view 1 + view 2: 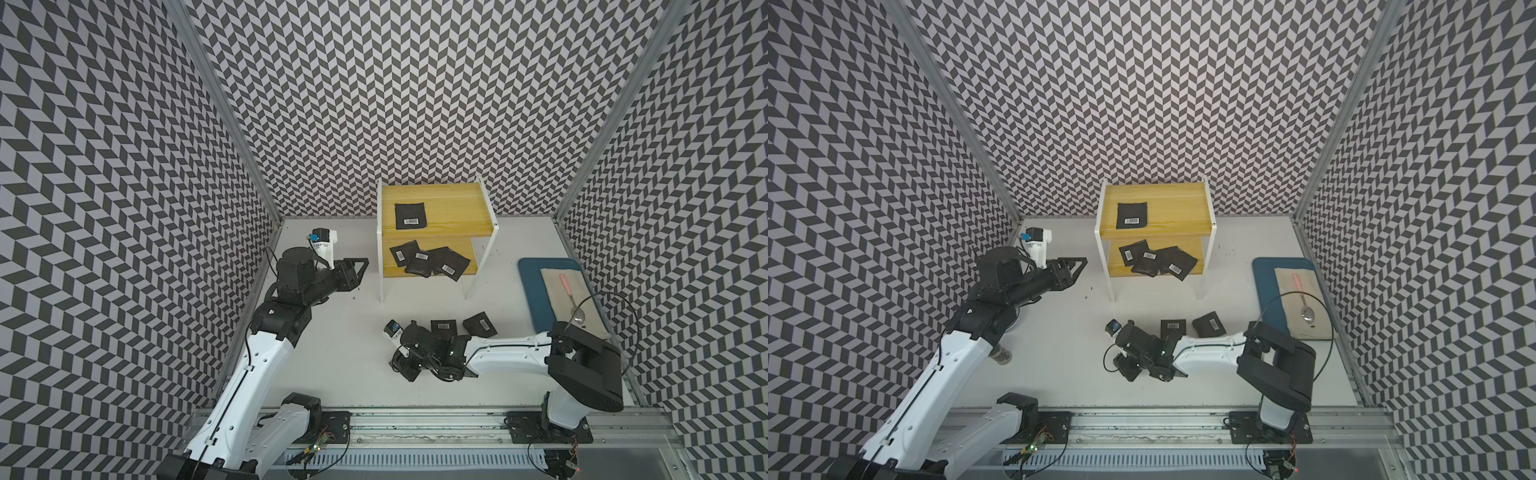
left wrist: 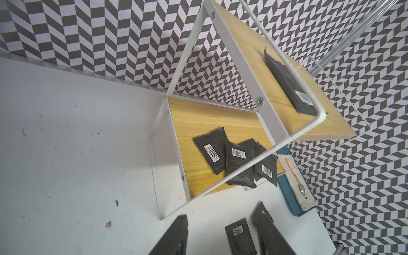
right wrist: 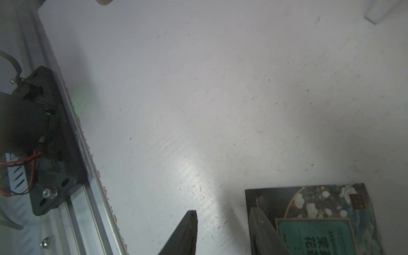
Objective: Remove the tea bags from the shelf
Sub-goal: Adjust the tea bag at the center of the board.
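Note:
The shelf [image 1: 457, 199] stands at the back, with yellow boards and a white frame. One black tea bag [image 1: 410, 216] lies flat on its upper board. Several more overlap in a pile [image 1: 430, 262] on the lower board [image 2: 198, 123]. Three tea bags [image 1: 444, 326] [image 1: 480, 324] lie on the table in front. My left gripper [image 1: 360, 272] [image 2: 219, 218] is open, hovering left of the shelf. My right gripper [image 1: 405, 368] [image 3: 223, 210] is open, low over the table. One finger overlaps the edge of a green-white patterned tea bag [image 3: 320, 216]; only bare table shows between the jaws.
A blue tray [image 1: 528, 291] sits at the right, holding a beige cloth and a pink-handled spoon [image 1: 566, 284]. Patterned walls close in the back and both sides. A metal rail [image 1: 415, 419] with the arm bases runs along the front edge.

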Motion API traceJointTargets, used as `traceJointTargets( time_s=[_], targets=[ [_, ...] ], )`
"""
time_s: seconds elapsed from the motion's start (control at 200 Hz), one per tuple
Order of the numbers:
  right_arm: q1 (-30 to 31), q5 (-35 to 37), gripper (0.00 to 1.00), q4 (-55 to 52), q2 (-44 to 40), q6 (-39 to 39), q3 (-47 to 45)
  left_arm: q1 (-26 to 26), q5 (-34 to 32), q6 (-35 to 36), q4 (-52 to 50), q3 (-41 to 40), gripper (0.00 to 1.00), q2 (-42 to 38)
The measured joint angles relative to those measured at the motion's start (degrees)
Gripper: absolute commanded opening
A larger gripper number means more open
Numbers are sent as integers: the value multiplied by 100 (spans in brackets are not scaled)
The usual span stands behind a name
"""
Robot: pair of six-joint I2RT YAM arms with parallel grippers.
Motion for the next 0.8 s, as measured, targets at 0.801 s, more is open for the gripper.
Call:
traceJointTargets(
  time_s=[0.801],
  targets=[
    [-498, 280, 42, -120, -229, -173, -522, 0, 66, -20, 4, -2, 53, 2]
  ],
)
